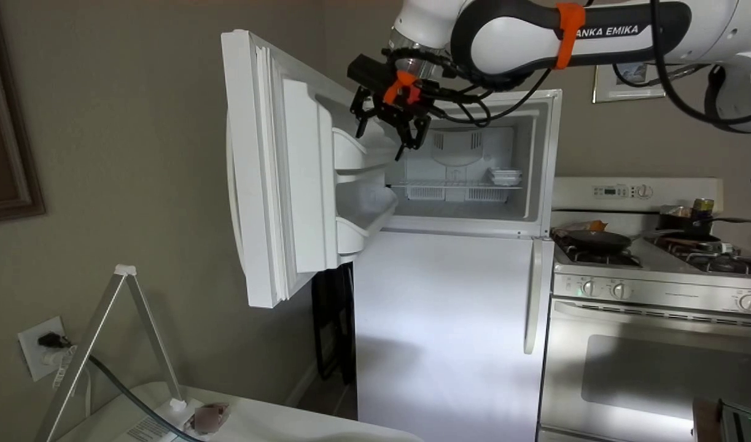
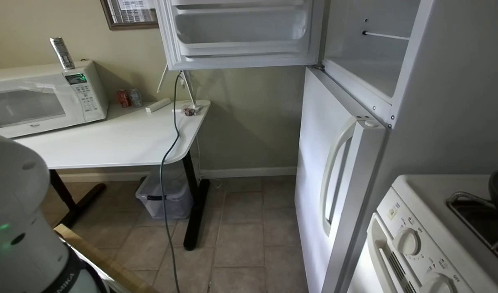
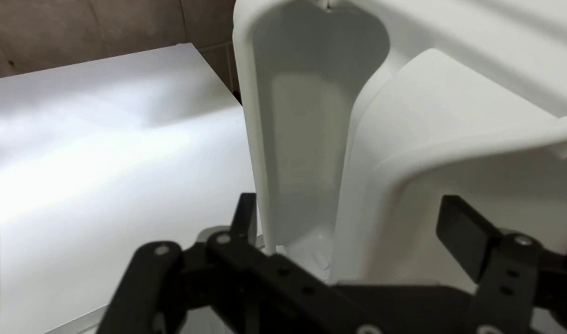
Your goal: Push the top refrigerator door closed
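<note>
The claw [image 1: 380,144] gapes wide, grasping nothing, near the inner face of the one top refrigerator door [image 1: 307,178], swung open from the freezer compartment [image 1: 551,159]; whether claw and door touch I cannot tell. Below, one lower door [image 1: 449,319] is closed; one microwave [image 2: 33,101] and one red can [image 2: 123,99] sit on the tabletop [image 2: 122,146].

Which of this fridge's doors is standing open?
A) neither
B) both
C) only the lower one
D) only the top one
D: in both exterior views the top refrigerator door is swung wide out, while the lower door sits shut.
</note>
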